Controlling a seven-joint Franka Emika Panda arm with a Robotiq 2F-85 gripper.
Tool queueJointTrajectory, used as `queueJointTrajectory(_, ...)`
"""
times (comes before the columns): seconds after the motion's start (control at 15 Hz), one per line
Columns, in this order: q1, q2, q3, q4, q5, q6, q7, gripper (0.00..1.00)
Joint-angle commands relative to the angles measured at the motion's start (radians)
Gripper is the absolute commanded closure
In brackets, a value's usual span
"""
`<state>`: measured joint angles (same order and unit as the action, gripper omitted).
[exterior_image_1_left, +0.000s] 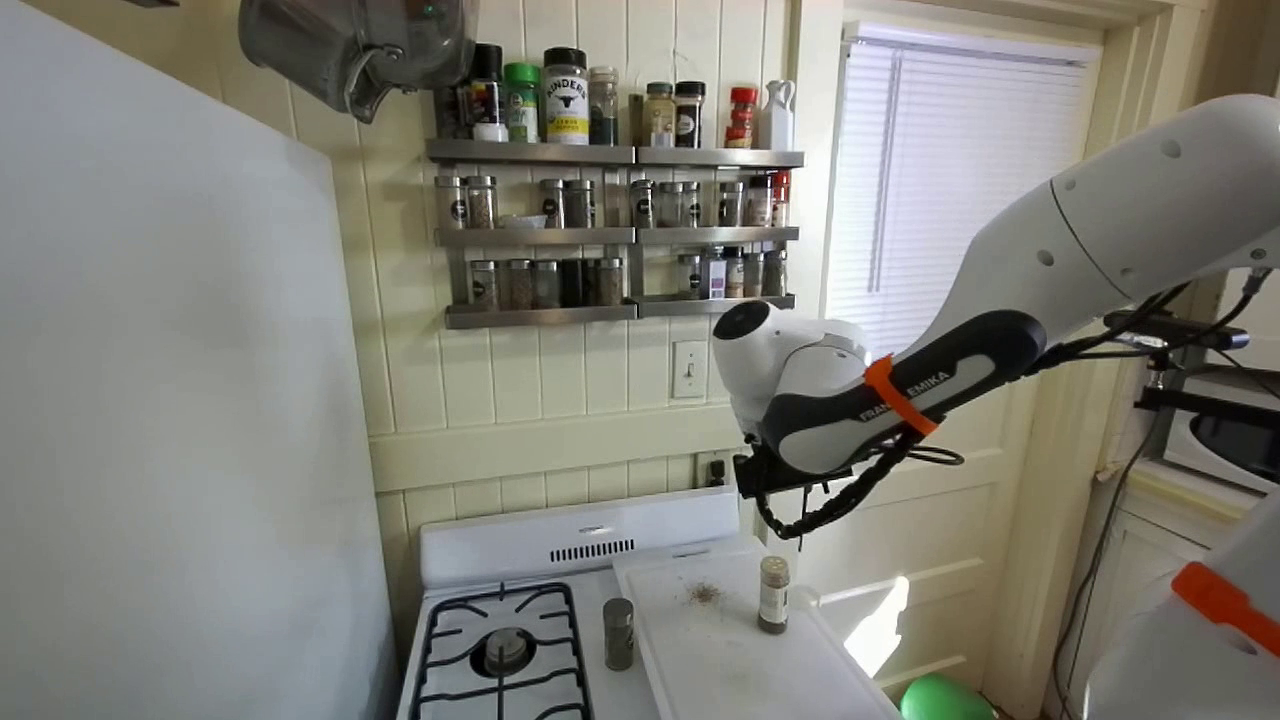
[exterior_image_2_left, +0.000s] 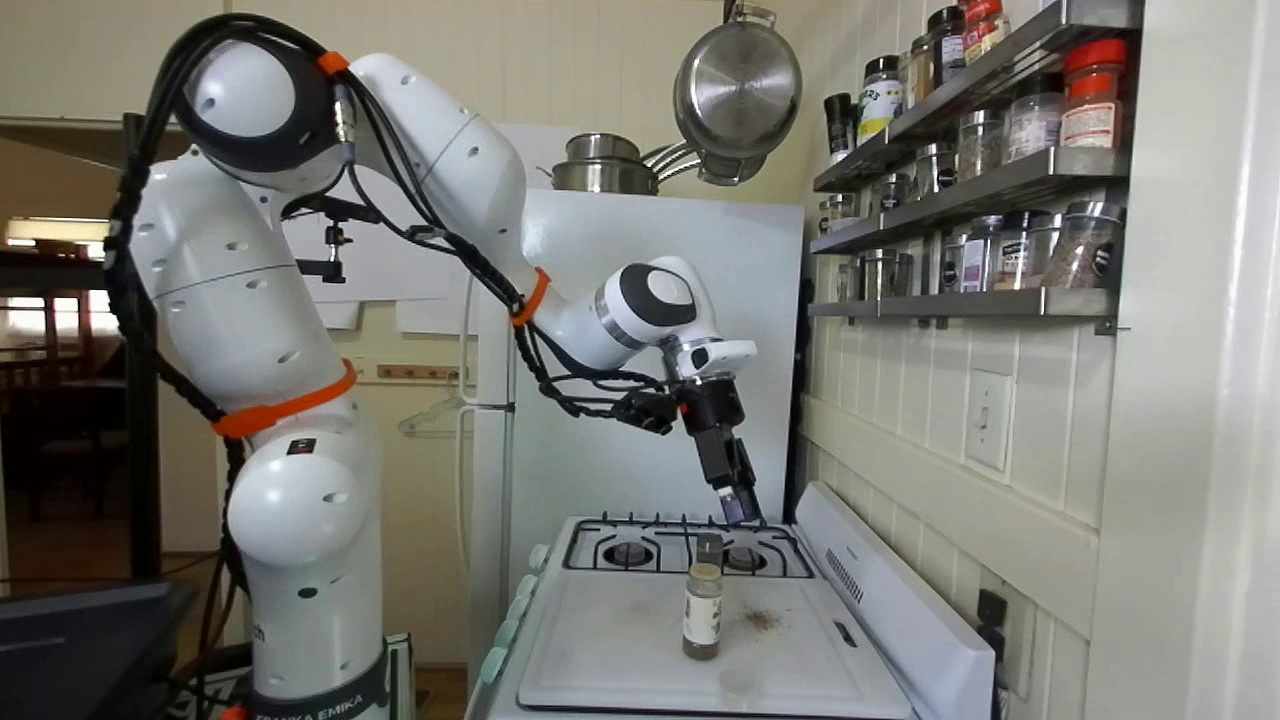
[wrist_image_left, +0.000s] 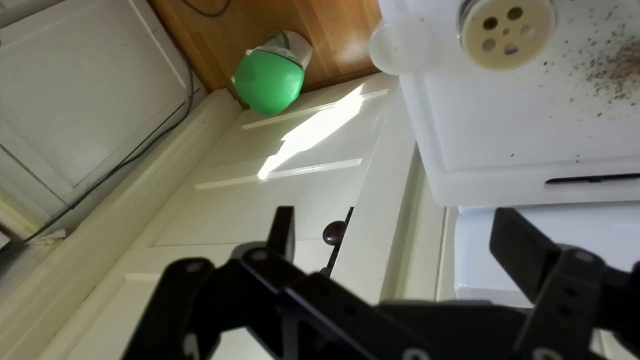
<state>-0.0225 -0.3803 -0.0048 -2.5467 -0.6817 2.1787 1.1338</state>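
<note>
My gripper (wrist_image_left: 392, 232) stands open in the wrist view, its fingers (wrist_image_left: 282, 235) wide apart with nothing between them. In an exterior view the gripper (exterior_image_2_left: 741, 506) hangs tilted above the stove's back area; the arm mostly hides it in the view from across. A spice jar with a cream, holed top (exterior_image_1_left: 773, 597) stands upright on the white stove cover (exterior_image_2_left: 600, 655); its holed top (wrist_image_left: 509, 32) shows at the wrist view's upper edge, apart from the fingers. A darker jar (exterior_image_1_left: 618, 634) stands between cover and burner. Spilled seasoning (wrist_image_left: 620, 70) lies on the cover.
Wall shelves (exterior_image_1_left: 540, 236) full of spice jars hang above the stove. A burner grate (exterior_image_1_left: 500, 655) and the stove's backguard (exterior_image_2_left: 900, 590) border the cover. A clear round piece (wrist_image_left: 397, 47) lies at the cover's edge. A refrigerator (exterior_image_2_left: 640, 350) stands beyond; pans hang above.
</note>
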Motion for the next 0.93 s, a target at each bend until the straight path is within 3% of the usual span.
queueJointTrajectory(0.0, -0.065, -0.070, -0.039, -0.115, 0.039, 0.181, 0.002, 0.00)
queueJointTrajectory(0.27, -0.143, -0.084, -0.092, -0.203, 0.088, 0.335, -0.054, 0.00)
queueJointTrajectory(0.47, -0.179, -0.041, -0.161, -0.255, 0.144, 0.526, -0.233, 0.00)
queueJointTrajectory(0.53, -0.107, 0.025, -0.258, -0.208, 0.138, 0.563, -0.265, 0.00)
queueJointTrajectory(0.6, -0.155, -0.033, -0.168, -0.220, 0.101, 0.482, -0.183, 0.00)
queueJointTrajectory(0.73, -0.135, -0.003, -0.236, -0.215, 0.106, 0.537, -0.239, 0.00)
queueJointTrajectory(0.87, -0.125, 0.016, -0.251, -0.206, 0.108, 0.543, -0.249, 0.00)
